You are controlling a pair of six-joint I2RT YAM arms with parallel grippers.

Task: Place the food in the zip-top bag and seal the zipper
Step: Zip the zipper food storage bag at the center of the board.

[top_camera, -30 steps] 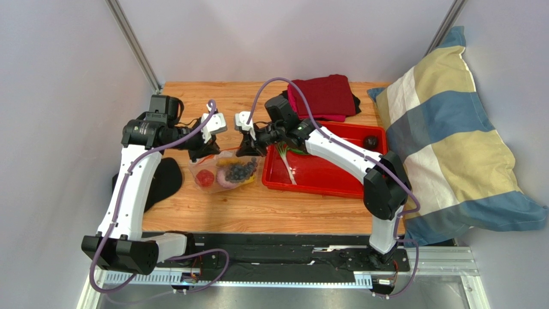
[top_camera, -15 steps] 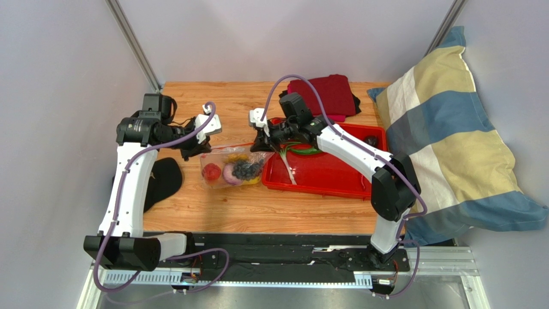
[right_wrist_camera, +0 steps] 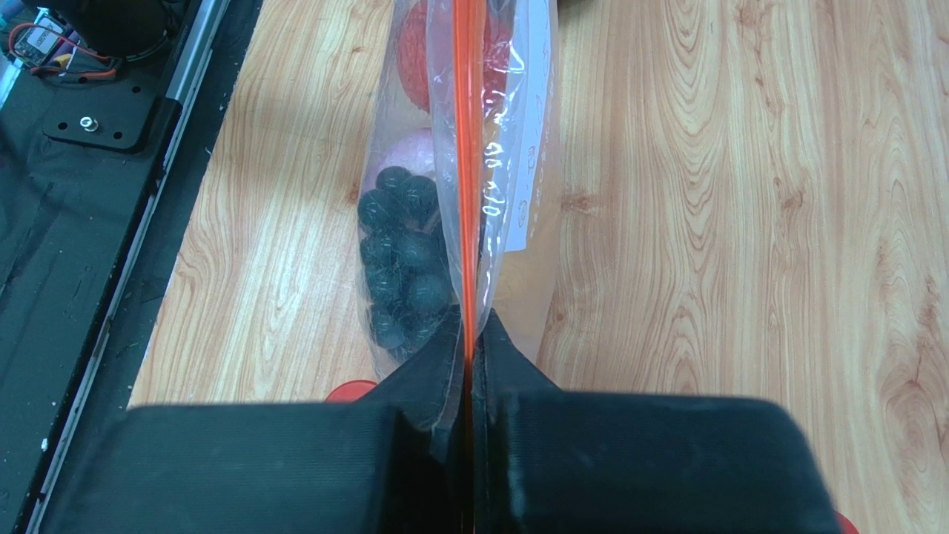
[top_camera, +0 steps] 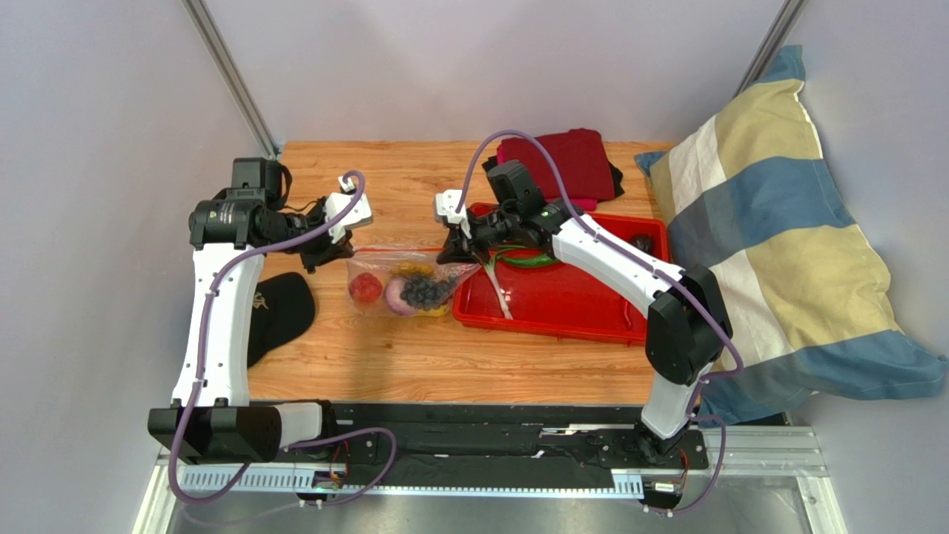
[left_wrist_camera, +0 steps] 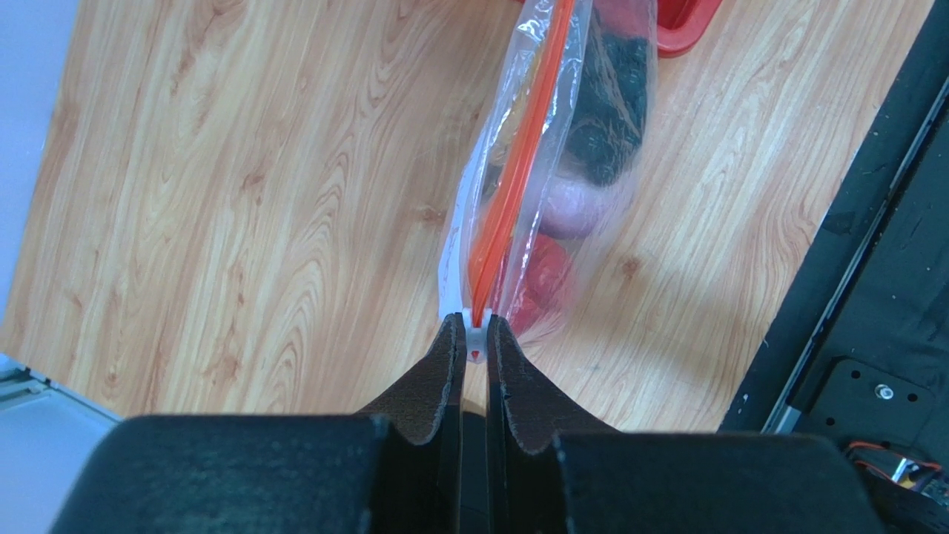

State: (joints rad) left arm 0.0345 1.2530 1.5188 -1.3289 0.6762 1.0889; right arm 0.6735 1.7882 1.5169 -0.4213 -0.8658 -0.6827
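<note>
The zip-top bag (top_camera: 403,284) hangs stretched between my two grippers above the wooden table, mouth up. Inside it are the dark grape bunch (right_wrist_camera: 395,256), a pink piece (left_wrist_camera: 568,206) and a red piece (left_wrist_camera: 540,278); yellow shows in the top view. The red zipper (left_wrist_camera: 518,167) runs taut along the mouth. My left gripper (left_wrist_camera: 476,334) is shut on the white tab at the zipper's left end and shows in the top view (top_camera: 332,251). My right gripper (right_wrist_camera: 468,334) is shut on the zipper's right end (top_camera: 455,254). The zipper also shows in the right wrist view (right_wrist_camera: 466,134).
A red tray (top_camera: 579,303) lies right of the bag, holding a green-and-white stalk (top_camera: 496,284) and a dark piece (top_camera: 641,243). A dark red cloth (top_camera: 563,165) lies behind it, a black cap (top_camera: 273,312) at the table's left, and a striped pillow (top_camera: 769,223) at the right.
My grippers have moved apart, the left one leftward and the right one rightward. The bag's mouth has been pulled out straight between them and the bag has shifted slightly right.
</note>
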